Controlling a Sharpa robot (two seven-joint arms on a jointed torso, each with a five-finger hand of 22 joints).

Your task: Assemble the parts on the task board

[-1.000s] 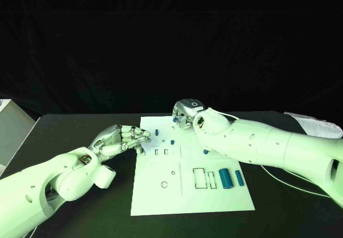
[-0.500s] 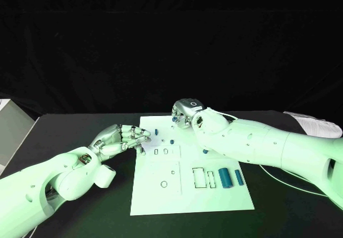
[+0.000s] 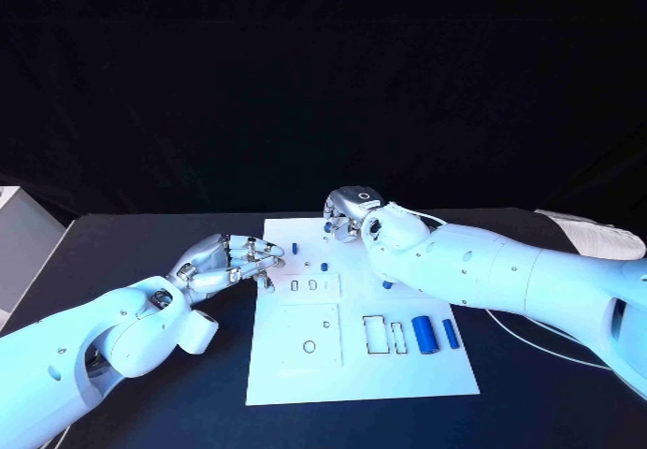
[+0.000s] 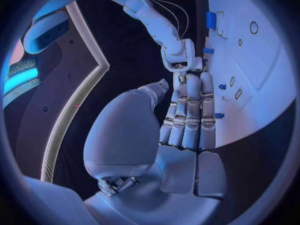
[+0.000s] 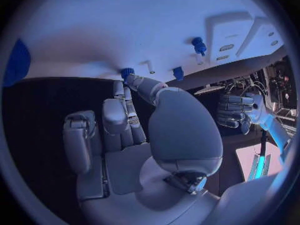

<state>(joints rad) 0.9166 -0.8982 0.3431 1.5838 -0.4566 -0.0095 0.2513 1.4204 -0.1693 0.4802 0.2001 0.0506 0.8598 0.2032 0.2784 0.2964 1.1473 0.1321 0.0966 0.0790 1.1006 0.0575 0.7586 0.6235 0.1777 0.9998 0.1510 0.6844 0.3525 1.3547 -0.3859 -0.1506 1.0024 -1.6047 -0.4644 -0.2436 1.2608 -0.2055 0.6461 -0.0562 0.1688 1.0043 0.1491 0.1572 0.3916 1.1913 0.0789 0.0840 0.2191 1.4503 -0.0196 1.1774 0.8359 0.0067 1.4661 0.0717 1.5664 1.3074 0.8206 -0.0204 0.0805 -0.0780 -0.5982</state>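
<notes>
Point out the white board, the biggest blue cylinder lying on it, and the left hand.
white board (image 3: 364,379): head view, bare near part of its surface.
biggest blue cylinder (image 3: 424,335): head view, middle of its length.
left hand (image 3: 232,263): head view, back of the hand, at the board's left edge.

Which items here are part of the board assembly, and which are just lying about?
Job:
- task board
- two blue cylinders lying on the board's right side
- small blue parts near the board's far edge
- left hand at the board's left edge
- right hand at its far edge

Lying about:
- white box at the table's left edge
- papers at far right
- cable on the table
</notes>
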